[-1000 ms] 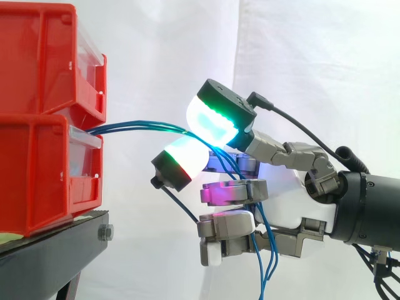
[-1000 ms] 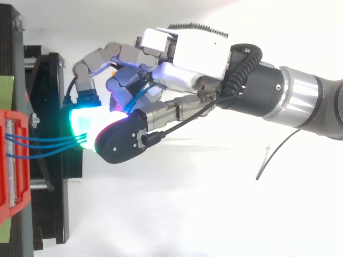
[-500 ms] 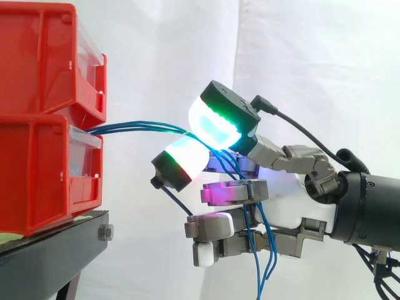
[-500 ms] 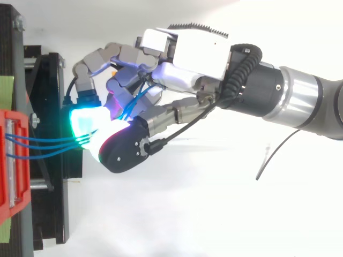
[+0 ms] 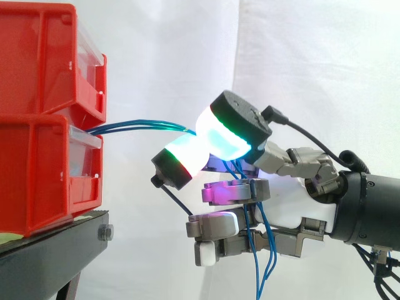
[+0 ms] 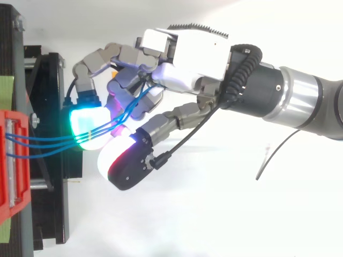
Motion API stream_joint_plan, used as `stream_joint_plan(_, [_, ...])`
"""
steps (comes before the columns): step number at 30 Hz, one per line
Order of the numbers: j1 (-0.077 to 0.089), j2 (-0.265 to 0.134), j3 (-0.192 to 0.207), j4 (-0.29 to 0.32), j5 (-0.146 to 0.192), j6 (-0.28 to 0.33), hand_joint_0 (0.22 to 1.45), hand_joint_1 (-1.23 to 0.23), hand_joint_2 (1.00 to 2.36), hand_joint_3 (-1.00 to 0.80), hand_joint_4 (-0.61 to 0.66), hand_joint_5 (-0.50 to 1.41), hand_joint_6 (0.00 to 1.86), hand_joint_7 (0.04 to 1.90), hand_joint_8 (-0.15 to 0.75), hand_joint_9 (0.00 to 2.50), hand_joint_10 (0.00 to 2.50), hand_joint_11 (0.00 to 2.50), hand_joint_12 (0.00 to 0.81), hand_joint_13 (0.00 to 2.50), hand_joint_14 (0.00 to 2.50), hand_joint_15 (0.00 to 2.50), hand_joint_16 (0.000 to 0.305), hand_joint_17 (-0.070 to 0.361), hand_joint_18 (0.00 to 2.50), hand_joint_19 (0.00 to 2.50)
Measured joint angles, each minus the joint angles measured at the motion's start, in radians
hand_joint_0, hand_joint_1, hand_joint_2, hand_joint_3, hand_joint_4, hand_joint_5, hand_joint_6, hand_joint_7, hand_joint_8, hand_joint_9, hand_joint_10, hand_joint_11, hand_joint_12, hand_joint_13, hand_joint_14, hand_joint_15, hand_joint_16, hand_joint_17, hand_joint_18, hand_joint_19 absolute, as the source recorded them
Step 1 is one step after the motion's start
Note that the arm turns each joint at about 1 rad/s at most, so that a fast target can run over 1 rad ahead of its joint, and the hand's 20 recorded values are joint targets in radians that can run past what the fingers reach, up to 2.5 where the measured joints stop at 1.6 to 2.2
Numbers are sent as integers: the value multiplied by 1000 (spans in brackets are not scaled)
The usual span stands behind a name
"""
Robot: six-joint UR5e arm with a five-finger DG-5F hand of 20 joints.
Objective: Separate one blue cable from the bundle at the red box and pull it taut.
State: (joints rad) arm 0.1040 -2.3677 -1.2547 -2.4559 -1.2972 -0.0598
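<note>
Grey and white, the hand (image 6: 187,53) keeps its place near the red bins (image 5: 37,125), but its pinch has loosened; half a second ago the black-backed pad (image 6: 126,160) pressed against the green-glowing pad (image 6: 86,126), and now, in the top view, it has swung aside and a gap is open between them. The other fingers (image 5: 228,190) stay curled round the blue cables (image 6: 43,142), so the hand is still closed on the bundle, only without the pinch at the tips. The strands leave the lower bin together, lie across the green pad and run into the palm; below the hand they hang down in loose loops. My judgement: no single cable is separated yet and nothing is pulled tight; the opening looks like a preparation to take one strand again. Around the work is the black stand (image 5: 56,250) under the bins; it is well apart from the hand. What hinders is the bundle itself; the strands lie just beside each other on the pad, and the loops between the curled fingers may catch.
</note>
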Motion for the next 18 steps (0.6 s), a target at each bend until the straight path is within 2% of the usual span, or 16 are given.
stream_joint_plan(2, [0, 0, 0, 0, 0, 0, 446, -748, 1000, -500, 10, -195, 879, 1074, 296, 932, 1749, 1891, 434, 1145, 16, 1585, 60, 135, 905, 872])
stream_joint_plan(4, [0, 0, 0, 0, 0, 0, 473, -684, 1000, -500, -3, -193, 872, 1105, 288, 956, 1679, 1938, 409, 1140, 17, 1582, 58, 131, 897, 893])
stream_joint_plan(8, [0, 0, 0, 0, 1, 0, 611, -595, 1000, -500, -38, -184, 860, 1171, 243, 1024, 1476, 2105, 355, 1154, 21, 1599, 50, 113, 859, 934])
stream_joint_plan(10, [0, 0, 0, 0, 1, 0, 641, -633, 1000, -490, -58, -181, 861, 1184, 243, 1029, 1463, 2123, 354, 1159, 21, 1608, 50, 112, 862, 934])
stream_joint_plan(15, [0, 0, 0, 0, 1, 0, 644, -754, 1020, -203, -53, -185, 862, 1300, 247, 1028, 1462, 2158, 357, 1160, 20, 1605, 50, 114, 866, 926])
stream_joint_plan(18, [0, 0, 0, 0, 0, 0, 674, -813, 1021, -186, -79, -191, 879, 1309, 255, 1005, 1481, 2166, 363, 1133, 22, 1616, 51, 115, 859, 906])
